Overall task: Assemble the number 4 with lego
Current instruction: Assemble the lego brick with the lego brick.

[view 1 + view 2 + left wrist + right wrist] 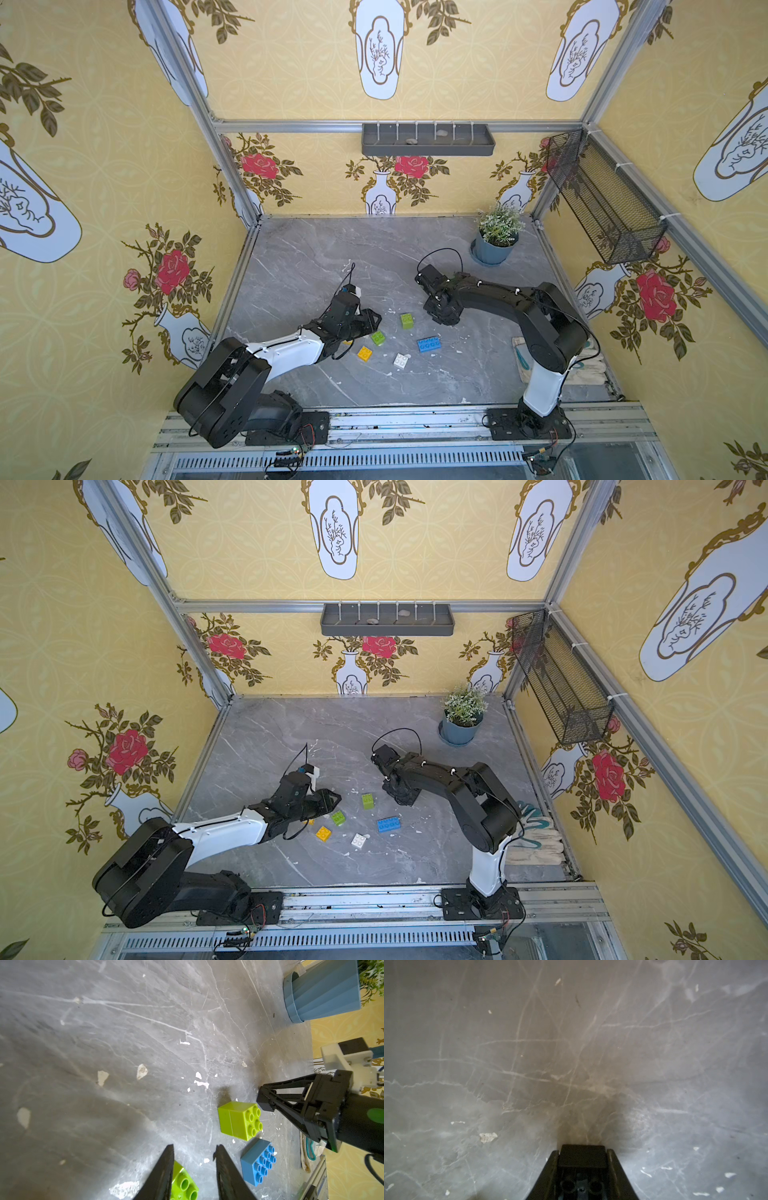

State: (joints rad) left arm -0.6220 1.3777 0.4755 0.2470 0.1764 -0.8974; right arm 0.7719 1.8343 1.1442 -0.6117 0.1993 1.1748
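Note:
The lego bricks lie apart on the grey marble table [316, 266], and no joined number 4 is in view. A lime green brick [377, 337] [184, 1183] lies just under my left gripper [374, 322] [194, 1147]. That gripper is open, with the brick close to one finger. Beyond it stand a taller lime green block [407, 321] [239, 1120] and the blue brick [429, 344] [257, 1164]. A yellow brick [365, 353] and a white brick [401, 360] lie nearer the front. My right gripper [442, 318] [582, 1151] points down at the table, shut on a black brick [582, 1158].
A potted plant [496, 239] stands at the back right. Work gloves [536, 841] lie by the right arm's base. A grey shelf tray [428, 139] hangs on the back wall and a black mesh basket [602, 199] on the right wall.

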